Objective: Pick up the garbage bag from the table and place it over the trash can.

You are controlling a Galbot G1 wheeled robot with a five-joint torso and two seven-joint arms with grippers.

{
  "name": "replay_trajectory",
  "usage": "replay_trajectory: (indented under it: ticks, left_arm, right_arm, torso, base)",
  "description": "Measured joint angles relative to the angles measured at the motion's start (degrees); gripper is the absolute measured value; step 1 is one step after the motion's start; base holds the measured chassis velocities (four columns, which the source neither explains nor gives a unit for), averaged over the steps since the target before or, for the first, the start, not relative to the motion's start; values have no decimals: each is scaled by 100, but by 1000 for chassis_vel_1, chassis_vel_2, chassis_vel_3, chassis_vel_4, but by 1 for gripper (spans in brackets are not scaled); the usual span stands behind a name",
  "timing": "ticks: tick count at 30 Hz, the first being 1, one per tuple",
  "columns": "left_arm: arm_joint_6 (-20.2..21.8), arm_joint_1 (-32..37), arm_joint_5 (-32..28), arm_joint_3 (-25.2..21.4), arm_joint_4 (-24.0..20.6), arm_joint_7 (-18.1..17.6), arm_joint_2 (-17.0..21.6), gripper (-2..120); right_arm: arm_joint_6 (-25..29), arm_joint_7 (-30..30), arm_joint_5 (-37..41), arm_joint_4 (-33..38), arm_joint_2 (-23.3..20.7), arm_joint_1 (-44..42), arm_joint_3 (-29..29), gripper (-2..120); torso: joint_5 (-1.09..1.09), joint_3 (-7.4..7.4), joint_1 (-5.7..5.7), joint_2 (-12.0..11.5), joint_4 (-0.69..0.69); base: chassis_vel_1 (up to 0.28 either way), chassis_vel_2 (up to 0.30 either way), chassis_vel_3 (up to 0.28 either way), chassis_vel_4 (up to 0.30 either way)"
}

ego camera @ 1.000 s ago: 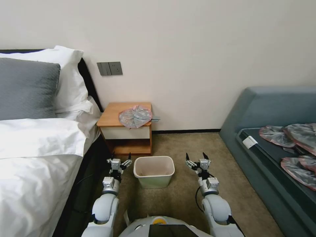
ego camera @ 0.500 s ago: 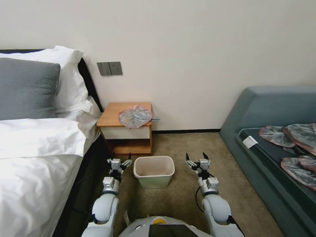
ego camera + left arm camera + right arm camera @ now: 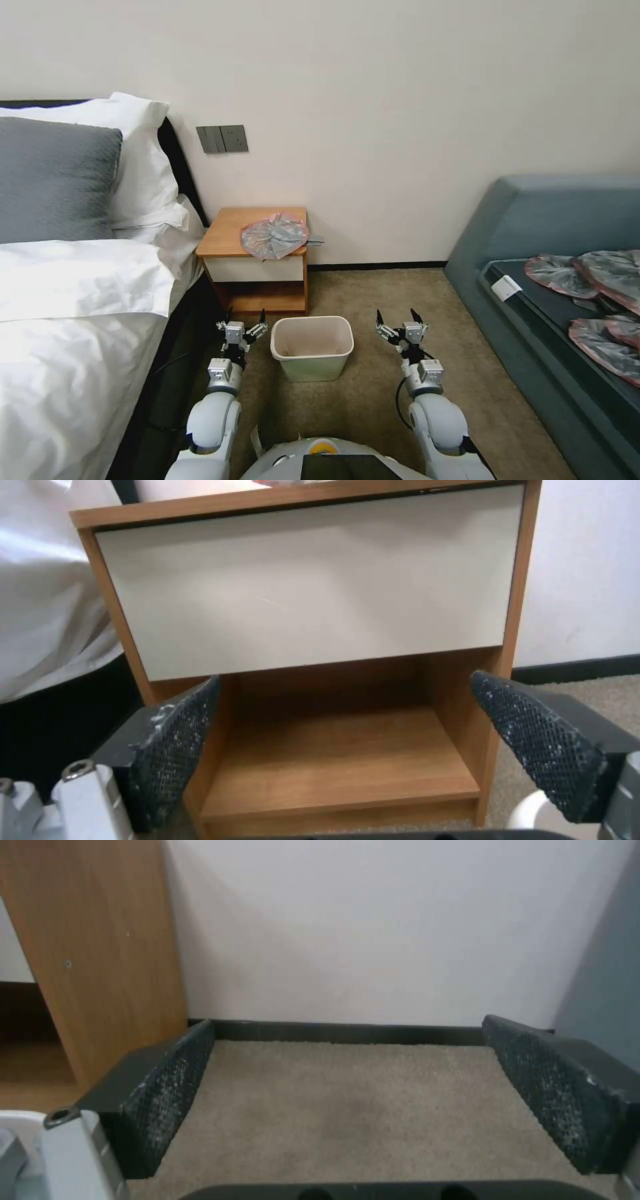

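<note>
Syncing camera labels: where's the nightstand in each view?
Head view: the table stands mid-picture, beyond the trash can.
Left wrist view: its white drawer front and lower shelf, seen head-on.
Right wrist view: its wooden side panel, seen close up.
Shared landmark: the black baseboard.

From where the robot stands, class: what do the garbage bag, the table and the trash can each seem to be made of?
Garbage bag: thin plastic film, judging by its crinkles and grey translucent sheen. Table: wood or wood-look laminate, going by its orange-brown grain, with a matte white drawer front. Trash can: likely moulded plastic, smooth pale cream-green with rounded corners.
</note>
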Motion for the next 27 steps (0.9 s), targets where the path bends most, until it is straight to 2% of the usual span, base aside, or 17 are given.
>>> replay_trajectory:
  ticks: [8,9,10,11,12,15,20,27]
  left_arm:
    - [-55,-8,-68,-16,3,4,18,97]
    - [-218,-30,-235,-75,34,16,73,97]
    - [-630,-99,-634,-211,97,53,208,97]
    - [-860,-133,-857,-289,137,74,282,99]
    - [-860,-133,-857,-289,137,74,282,99]
    - [-1501,-228,-1477,-509,240,133,491,99]
    - [-1399,-92,-1907,-408,225,195,614,99]
    - [-1419,125,-1846,-372,220,250,657,98]
  right_arm:
    - [89,-5,-72,43,51,-51,-32,100]
    - [309,-33,-249,183,176,-184,-115,100]
    - [781,-114,-629,469,467,-475,-337,100]
    - [948,-140,-771,578,564,-575,-412,100]
    - [948,-140,-771,578,564,-575,-412,100]
    - [1002,-104,-1064,776,613,-803,-522,100]
    - [1064,-40,-1120,829,611,-806,-478,100]
    - [1139,107,-1122,736,613,-692,-328,100]
  torso:
    - [0,0,0,0,1]
    - [-2,0,0,0,1]
    - [1,0,0,0,-3]
    - [-3,0,0,0,-1]
    - [-3,0,0,0,-1]
    - [1,0,0,0,0]
    - [-1,0,0,0,2]
    - [1,0,0,0,0]
  base:
    - [0,0,0,0]
    - [0,0,0,0]
    - [0,0,0,0]
    - [0,0,0,0]
    - [0,0,0,0]
    - [0,0,0,0]
    - [0,0,0,0]
    - [0,0,0,0]
